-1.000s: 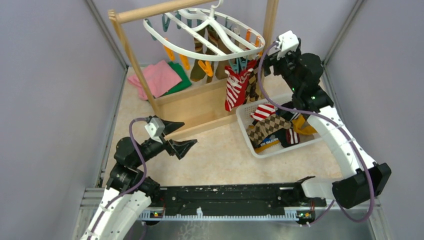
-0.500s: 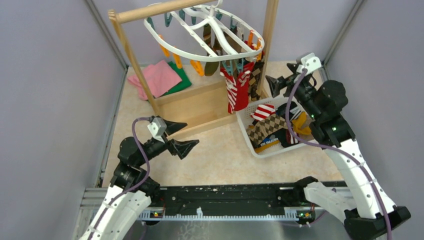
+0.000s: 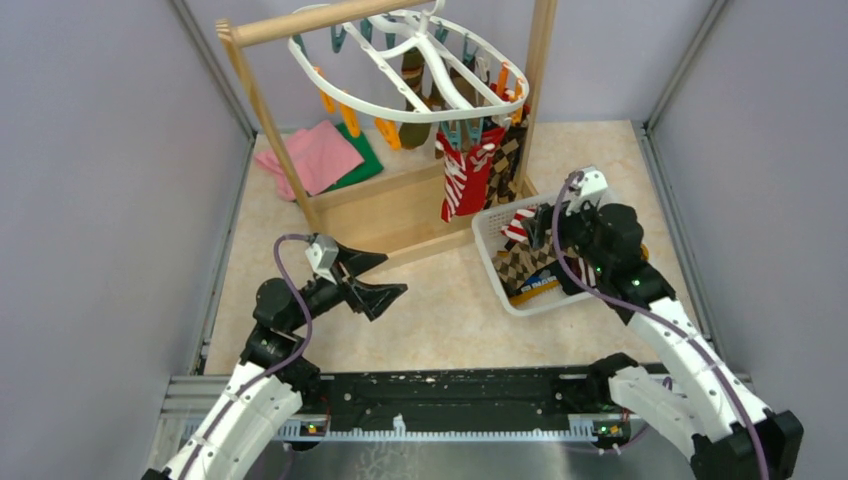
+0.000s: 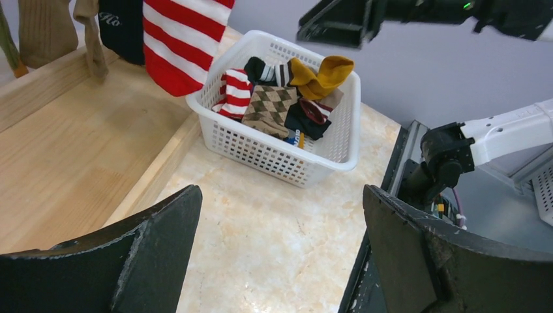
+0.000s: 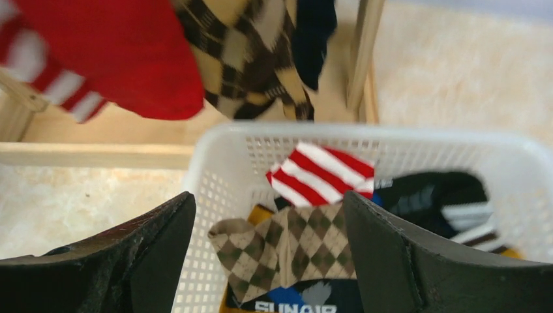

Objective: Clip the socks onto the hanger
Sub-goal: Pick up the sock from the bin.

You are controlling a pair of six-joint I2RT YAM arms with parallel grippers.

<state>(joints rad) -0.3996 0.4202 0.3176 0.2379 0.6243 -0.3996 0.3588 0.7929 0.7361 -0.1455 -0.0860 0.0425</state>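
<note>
"Now, the right gripper: condition?" the supervisor asks.

"Jaws spread wide, nothing between them. It hangs just above the white perforated basket, tipped only slightly downward. Directly under the gap lies a brown argyle sock. A small red-and-white striped sock touches its far side, and a black sock lies to the right."

"And the left gripper?"

"Likewise parted and empty. It is held over the table in front of the wooden rack, well apart from both basket and hanger. Its camera looks across at the basket, where a mustard sock tops the pile."

"The hanger?"

"The white oval hanger hangs from the rack's top pole. Socks are clipped along its right side, among them a large red-and-white striped sock and a hanging argyle sock. Those farther back I cannot count. The orange clips on the left side appear unoccupied."

"Step in hand?"

"In my judgement, fetching the next sock. The task is part done, with several socks left in the basket. The next move calls for the right gripper to descend and close on 1 sock only. The brown argyle sock is best placed. It should pinch near an edge, lift clear of the rim and carry to a free clip. The frame hangs loose, so the left gripper would probably need to steady it or open the clip."
</note>
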